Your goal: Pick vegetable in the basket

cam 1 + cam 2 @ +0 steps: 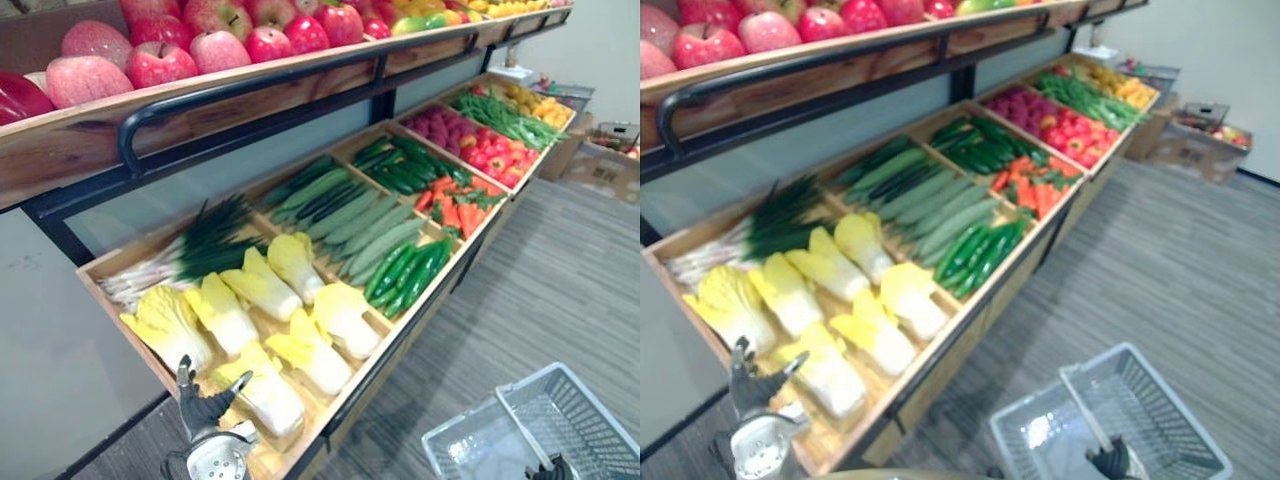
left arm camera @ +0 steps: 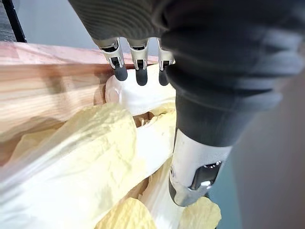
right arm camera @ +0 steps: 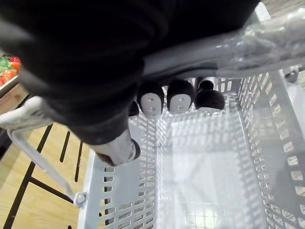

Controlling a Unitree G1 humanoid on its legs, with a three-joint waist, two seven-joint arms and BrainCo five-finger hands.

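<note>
Several pale yellow napa cabbages lie in the nearest wooden bin point(image 1: 110, 290) of the sloped stand. My left hand point(image 1: 205, 408) hangs open just over the closest cabbage point(image 1: 265, 398), at the bin's near corner. In the left wrist view its straight fingers point(image 2: 137, 71) and thumb point(image 2: 190, 176) stand apart above the cabbage's leaves point(image 2: 81, 157), holding nothing. My right hand point(image 1: 1110, 460) is curled round the grey handle point(image 3: 200, 52) of a grey plastic basket point(image 1: 1150, 410), which hangs low at the right with nothing in it.
Past the cabbages lie green onions point(image 1: 190, 250), cucumbers point(image 1: 350, 220), green peppers point(image 1: 410, 270) and carrots point(image 1: 455, 205). A shelf of apples point(image 1: 200, 45) with a black rail point(image 1: 250, 90) overhangs the stand. Grey floor point(image 1: 560, 290) spreads to the right, with cardboard boxes point(image 1: 600, 165) at the far end.
</note>
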